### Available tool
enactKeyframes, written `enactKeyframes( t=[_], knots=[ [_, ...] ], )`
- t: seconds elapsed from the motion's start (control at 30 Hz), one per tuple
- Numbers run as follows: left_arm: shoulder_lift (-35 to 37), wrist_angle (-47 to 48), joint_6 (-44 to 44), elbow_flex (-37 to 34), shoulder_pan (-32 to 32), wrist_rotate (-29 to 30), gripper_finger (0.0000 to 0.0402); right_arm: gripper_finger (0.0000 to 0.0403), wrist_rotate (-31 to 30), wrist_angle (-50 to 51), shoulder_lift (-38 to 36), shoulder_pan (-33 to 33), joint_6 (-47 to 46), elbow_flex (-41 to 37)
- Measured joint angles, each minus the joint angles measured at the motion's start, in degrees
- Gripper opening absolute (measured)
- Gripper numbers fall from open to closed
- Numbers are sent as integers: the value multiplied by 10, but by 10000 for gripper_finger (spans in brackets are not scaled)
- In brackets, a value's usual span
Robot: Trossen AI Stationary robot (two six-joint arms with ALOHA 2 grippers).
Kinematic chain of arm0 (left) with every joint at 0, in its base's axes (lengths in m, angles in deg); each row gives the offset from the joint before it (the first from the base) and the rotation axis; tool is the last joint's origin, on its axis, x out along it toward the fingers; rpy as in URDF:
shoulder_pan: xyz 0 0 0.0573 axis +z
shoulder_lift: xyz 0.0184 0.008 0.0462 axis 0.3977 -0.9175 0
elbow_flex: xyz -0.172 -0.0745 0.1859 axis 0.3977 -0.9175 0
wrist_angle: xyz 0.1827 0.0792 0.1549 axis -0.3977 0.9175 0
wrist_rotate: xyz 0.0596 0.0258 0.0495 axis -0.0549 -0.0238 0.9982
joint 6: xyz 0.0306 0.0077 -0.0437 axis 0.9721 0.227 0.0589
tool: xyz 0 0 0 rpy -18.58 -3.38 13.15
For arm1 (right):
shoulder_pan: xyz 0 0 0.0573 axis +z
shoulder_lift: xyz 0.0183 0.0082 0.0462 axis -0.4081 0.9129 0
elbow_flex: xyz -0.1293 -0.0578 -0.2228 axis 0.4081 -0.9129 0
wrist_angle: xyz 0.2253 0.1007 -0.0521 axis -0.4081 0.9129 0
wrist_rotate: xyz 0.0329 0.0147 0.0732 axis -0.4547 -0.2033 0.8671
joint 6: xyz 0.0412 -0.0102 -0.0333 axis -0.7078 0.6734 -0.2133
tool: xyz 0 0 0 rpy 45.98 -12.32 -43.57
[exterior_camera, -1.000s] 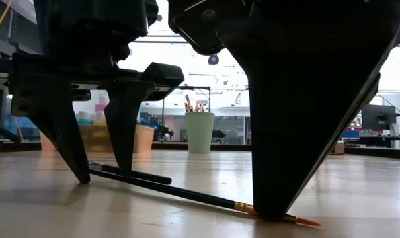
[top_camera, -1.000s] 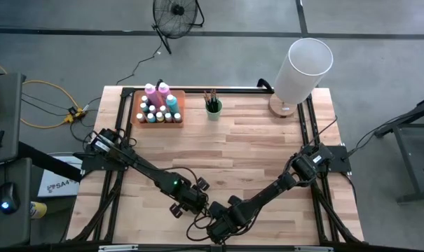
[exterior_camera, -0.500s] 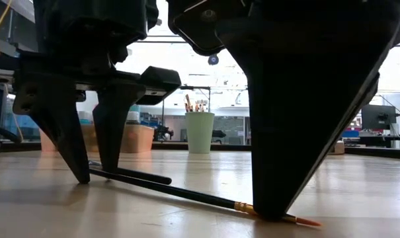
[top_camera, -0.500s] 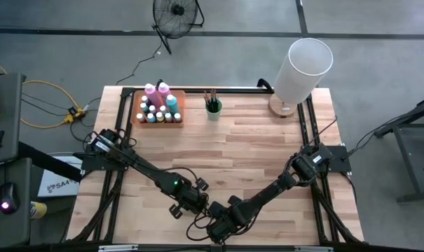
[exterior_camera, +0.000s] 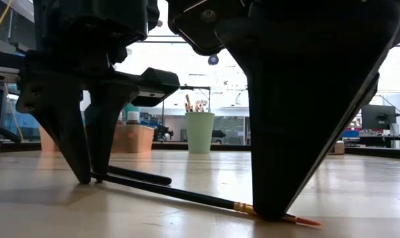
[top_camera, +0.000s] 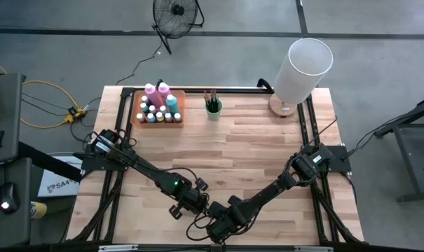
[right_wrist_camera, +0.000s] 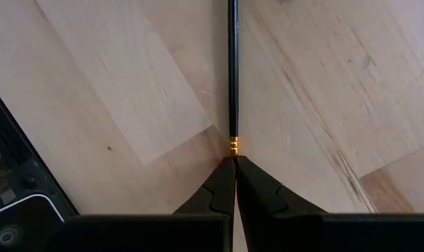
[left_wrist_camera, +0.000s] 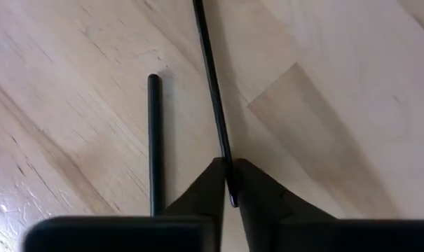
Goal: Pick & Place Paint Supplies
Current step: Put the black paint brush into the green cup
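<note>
A thin dark-handled brush (exterior_camera: 180, 193) lies on the table near its front edge, with both grippers on it. My left gripper (left_wrist_camera: 229, 183) is shut on its handle end, and my right gripper (right_wrist_camera: 234, 166) is shut on its gold ferrule end. The orange bristle tip (exterior_camera: 307, 221) sticks out past the right fingers. A second dark brush (left_wrist_camera: 153, 140) lies loose on the wood beside the left fingers. In the high view my left gripper (top_camera: 188, 203) and my right gripper (top_camera: 222, 227) stand close together at the front middle. My left gripper pinches the brush's dark handle (left_wrist_camera: 224, 150) between its two fingers, close to the handle's free end. The fingers come from above, pointing steeply down, and their tips (exterior_camera: 87, 173) stand at the table. The brush lies on the wood. My right gripper pinches the brush at its gold ferrule (right_wrist_camera: 233, 145) between its two fingertips, from above and pointing steeply down. The handle runs straight out from the fingers along the table. The brush rests on the wood.
At the far left an orange tray (top_camera: 158, 115) holds small paint bottles and taller pink and blue bottles. A green cup (top_camera: 213, 110) with brushes stands beside it. A tall white cylinder (top_camera: 301, 66) stands at the far right. Bare wood lies between.
My left gripper's fingers have closed step by step around the brush's handle end and now meet it. The brush has stayed on the table, and my right gripper has kept still on the ferrule.
</note>
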Motion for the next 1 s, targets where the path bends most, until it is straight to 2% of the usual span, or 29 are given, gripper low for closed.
enactKeyframes(
  t=[0.1,0.4,0.5,0.73,0.87,1.0],
  knots=[
    [-3,0,-9,0,0,-2,9,3,0,0,0,0,0,0],
    [-6,0,-18,0,0,-6,3,4,-11,-6,-1,1,0,0],
    [-6,1,-18,0,0,-6,3,18,-12,-9,-10,2,1,-1],
    [-6,4,-13,0,0,-9,1,108,-50,4,-52,7,-5,-4],
    [-6,5,-14,0,0,-9,0,169,-36,13,-79,8,-18,-2],
    [-5,6,-25,0,0,-9,0,206,-25,46,-112,11,-49,-3]
  ],
)
